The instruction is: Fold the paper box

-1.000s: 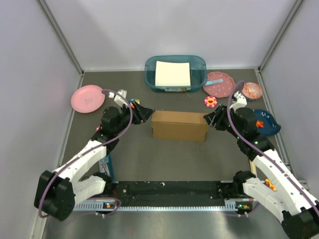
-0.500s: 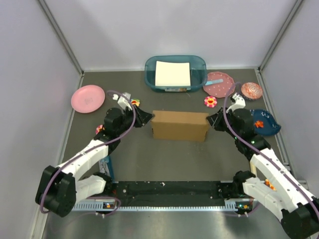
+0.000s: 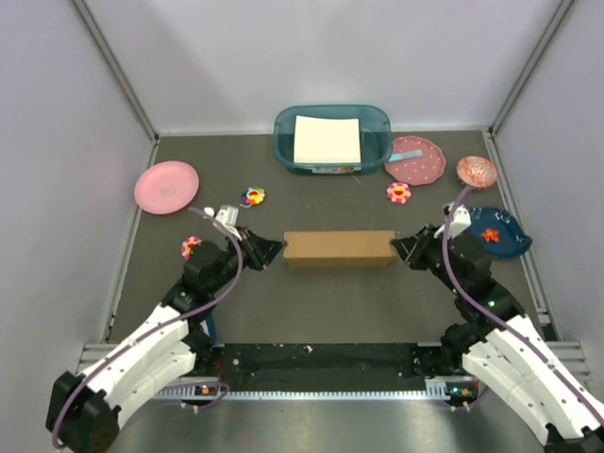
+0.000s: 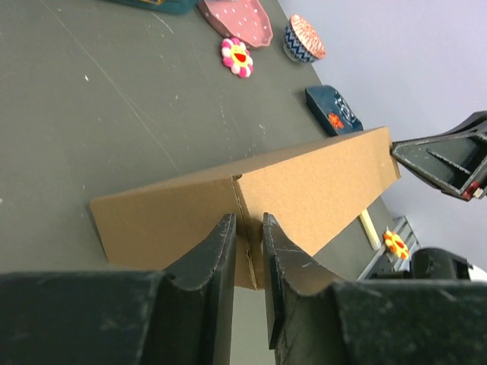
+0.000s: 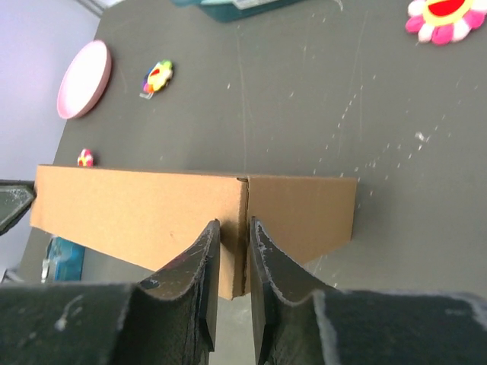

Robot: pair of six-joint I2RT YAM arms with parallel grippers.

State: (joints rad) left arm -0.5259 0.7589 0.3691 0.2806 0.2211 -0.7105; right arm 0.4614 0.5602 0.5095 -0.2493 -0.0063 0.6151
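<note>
Paper box (image 3: 338,248) spans the gap between your two claws above the worktop (image 3: 330,307), and its long axis runs from claw to claw. The left claw (image 3: 274,249) is closed on one end edge and the right claw (image 3: 401,250) on the other, so both are equally near. Bare worktop lies behind the claws; a flower toy (image 3: 252,195) sits ahead, well apart.

The plain brown cardboard paper box (image 3: 338,249) is lying between the left pincer (image 3: 277,249) and right pincer (image 3: 397,249), each pinching one end; a teal plastic bin (image 3: 284,132) is sitting beyond both.
</note>
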